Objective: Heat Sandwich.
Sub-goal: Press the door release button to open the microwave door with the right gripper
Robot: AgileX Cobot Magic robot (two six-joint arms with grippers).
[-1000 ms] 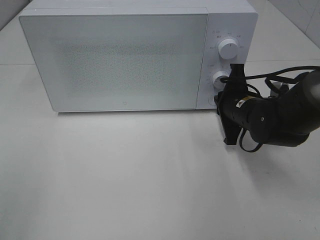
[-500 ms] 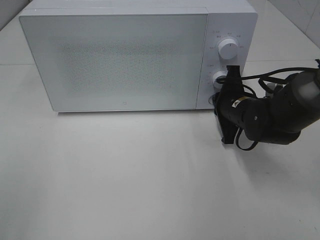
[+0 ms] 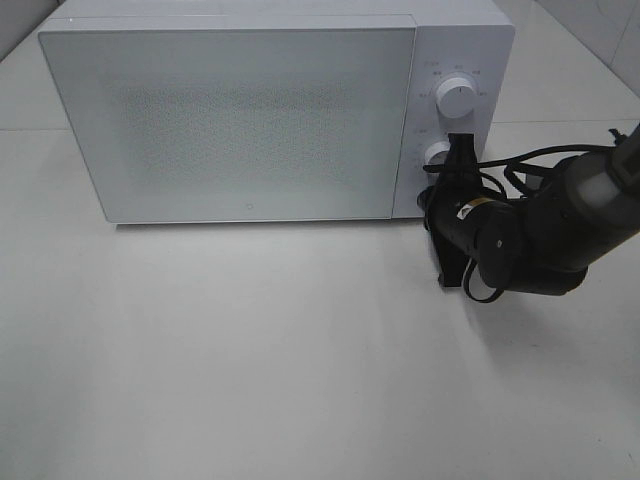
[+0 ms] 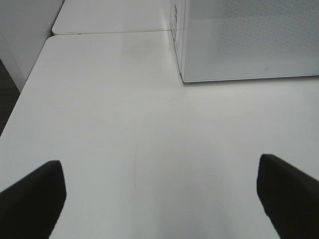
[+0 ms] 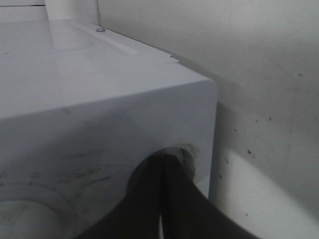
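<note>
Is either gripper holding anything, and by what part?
Nothing is held. The left gripper is open and empty; the right gripper is shut, tips at the lower knob of the microwave, not clasped around it.

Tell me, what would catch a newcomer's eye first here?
A big white microwave with its door shut fills the upper part of the high view. At its right side the black right gripper, jaws shut, has its tips at the lower knob. The left gripper hangs open above the white table.
</note>
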